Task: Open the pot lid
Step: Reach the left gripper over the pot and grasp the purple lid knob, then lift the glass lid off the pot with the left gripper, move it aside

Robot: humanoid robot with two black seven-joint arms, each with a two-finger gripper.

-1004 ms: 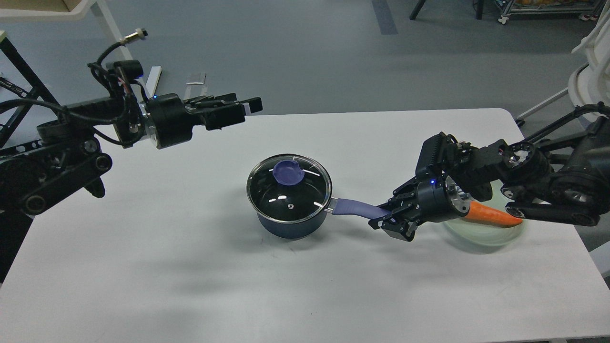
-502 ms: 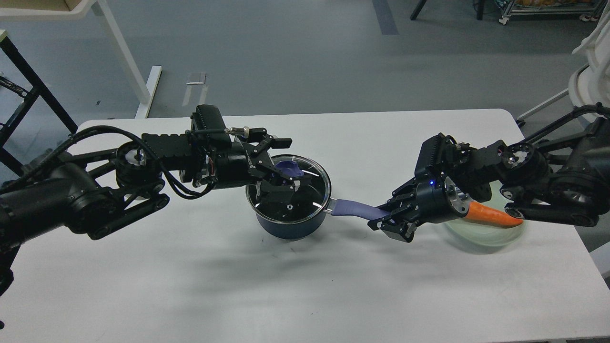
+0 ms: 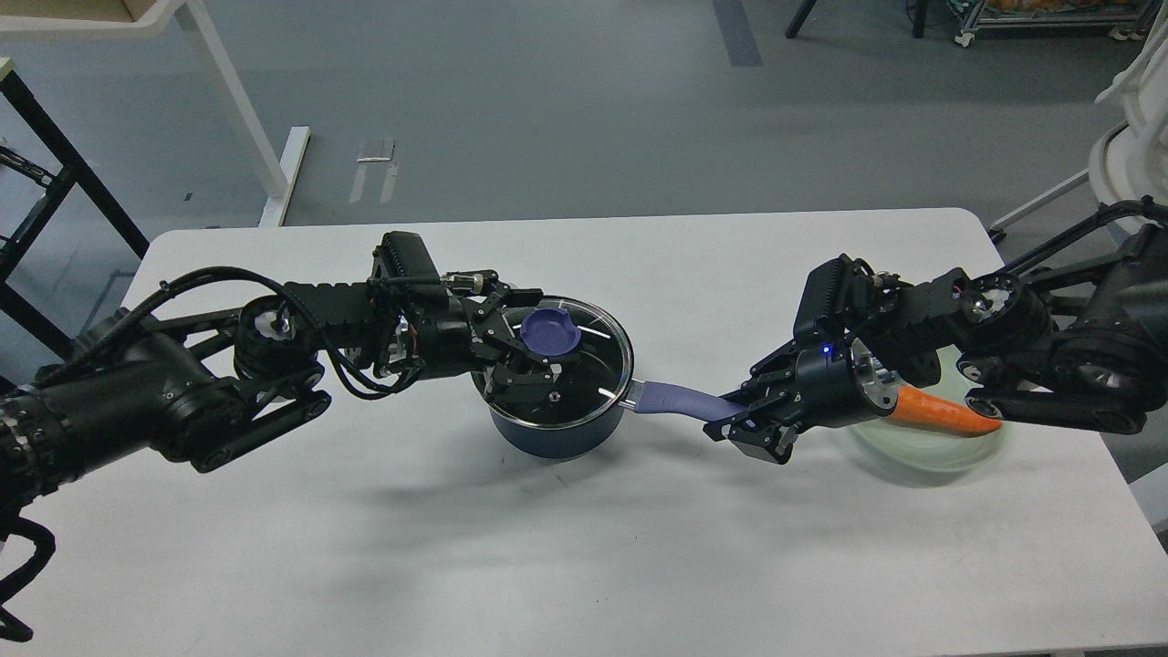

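A dark blue pot stands mid-table with a glass lid on it. The lid has a purple knob. My left gripper is low over the lid, coming in from the left. Its fingers are spread, one behind the knob and one in front of it, and I see no firm closure on the knob. My right gripper is shut on the end of the pot's purple handle.
An orange carrot lies on a pale green plate at the right, partly behind my right wrist. The white table has bare surface in front of the pot. Table legs stand on the floor at the back left.
My left arm swung from high at the left down over the pot. In the last half second it settled lower, with its fingers on either side of the knob. The right arm has not moved.
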